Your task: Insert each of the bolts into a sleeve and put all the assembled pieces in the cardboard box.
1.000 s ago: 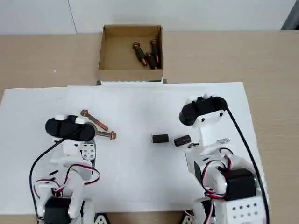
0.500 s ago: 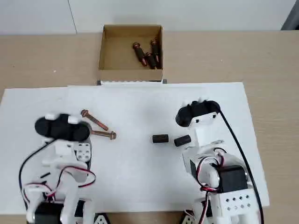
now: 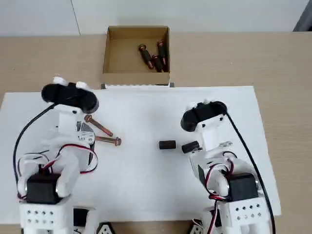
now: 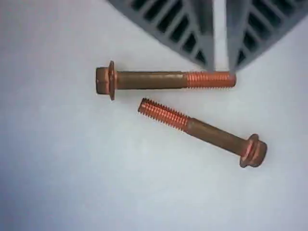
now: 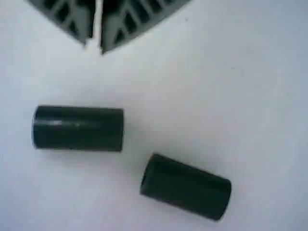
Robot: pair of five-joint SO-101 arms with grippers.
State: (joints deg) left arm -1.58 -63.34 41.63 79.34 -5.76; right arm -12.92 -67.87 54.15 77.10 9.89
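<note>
Two copper bolts lie loose on the white sheet: one [image 4: 163, 79] [image 3: 97, 125] just below my left gripper's tips, the other [image 4: 204, 134] [image 3: 108, 140] beside it. My left gripper [image 4: 220, 65] hangs above them with its grey fingers [image 4: 187, 29] nearly touching and nothing between them. Two black sleeves [image 5: 78, 128] [image 5: 185, 186] lie side by side at mid-table, seen from above as one sleeve [image 3: 167, 145] and another sleeve [image 3: 190, 146]. My right gripper [image 5: 95, 43] hovers over them, shut and empty. The cardboard box [image 3: 113, 53] at the back holds assembled pieces [image 3: 153, 54].
The white sheet [image 3: 146, 107] covers the wooden table [image 3: 282, 63] in front of the box. The left arm [image 3: 68, 95] stands beside the bolts and the right arm [image 3: 202, 117] beside the sleeves. Bare sheet lies between the bolts and the sleeves.
The left arm has swung away from the table's front edge, and its head now sits behind and to the left of the bolts. The right arm has edged slightly left towards the sleeves. Bolts and sleeves lie unmoved.
</note>
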